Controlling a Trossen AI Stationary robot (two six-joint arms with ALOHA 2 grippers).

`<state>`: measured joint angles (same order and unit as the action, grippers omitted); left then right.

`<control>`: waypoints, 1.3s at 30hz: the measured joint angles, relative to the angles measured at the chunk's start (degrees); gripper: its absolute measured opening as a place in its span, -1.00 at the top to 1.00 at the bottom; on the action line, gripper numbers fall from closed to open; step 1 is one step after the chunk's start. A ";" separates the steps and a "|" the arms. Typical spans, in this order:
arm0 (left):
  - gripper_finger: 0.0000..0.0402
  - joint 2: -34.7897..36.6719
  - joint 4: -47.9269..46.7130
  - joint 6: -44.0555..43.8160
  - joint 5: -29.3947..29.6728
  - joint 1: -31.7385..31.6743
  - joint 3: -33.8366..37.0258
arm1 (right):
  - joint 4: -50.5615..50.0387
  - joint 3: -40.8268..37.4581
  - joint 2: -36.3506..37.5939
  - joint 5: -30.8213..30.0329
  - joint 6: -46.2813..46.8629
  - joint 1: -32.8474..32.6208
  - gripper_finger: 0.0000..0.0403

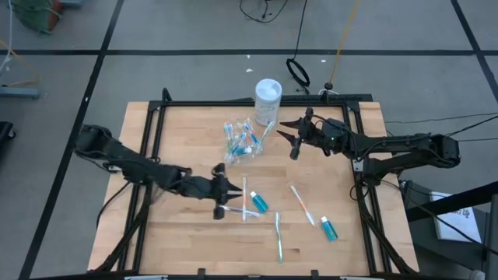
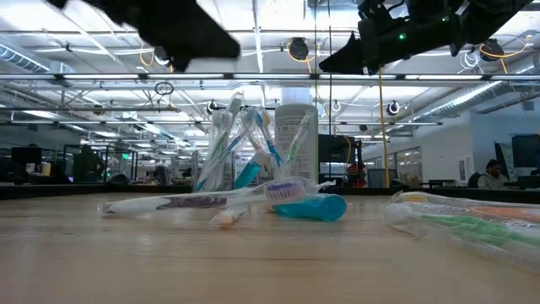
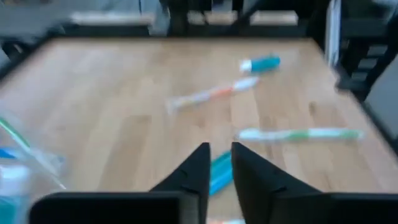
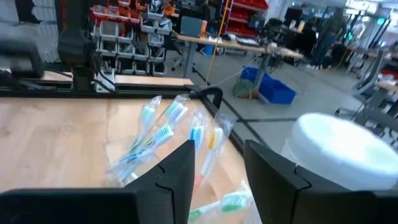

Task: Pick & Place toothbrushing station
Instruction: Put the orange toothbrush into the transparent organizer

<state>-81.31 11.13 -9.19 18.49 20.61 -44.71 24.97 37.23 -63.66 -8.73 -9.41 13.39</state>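
toothbrushes (image 1: 243, 141): light, slim, wrapped in slippery film; grip mid-handle.
white canister (image 1: 233, 150): tips easily, near the table's rear edge.
left gripper (image 1: 226, 194): fingers slightly parted, empty (above a toothpaste tube (image 1: 258, 203)).
right gripper (image 1: 289, 138): spread, holding nothing.

Around your wooden desk (image 1: 179, 132) you had grey floor (image 1: 156, 31) with dark lines, ceiling lights (image 2: 253, 42) overhead, red shelving (image 4: 249, 18) and a blue bin (image 4: 273, 90) behind.
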 joint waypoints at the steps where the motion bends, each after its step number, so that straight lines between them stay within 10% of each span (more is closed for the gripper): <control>1: 0.57 -1.79 0.95 -0.02 -1.33 -0.52 0.00 | -0.63 0.00 0.00 0.00 0.49 0.01 0.35; 12: 0.08 -20.39 16.61 -2.00 -18.79 -3.98 0.00 | -4.63 -0.02 0.00 0.02 1.09 0.02 0.36; 23: 0.18 -23.05 12.75 -15.95 -1.61 -7.06 0.00 | -4.61 -0.04 0.00 0.02 1.07 0.01 0.36; 39: 0.27 -21.76 1.64 -39.66 -0.23 -8.10 -0.07 | -4.69 -0.07 0.00 0.02 0.78 0.00 0.36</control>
<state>-103.07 12.76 -48.85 18.27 12.51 -44.77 20.27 37.17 -63.66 -8.71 -8.62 13.39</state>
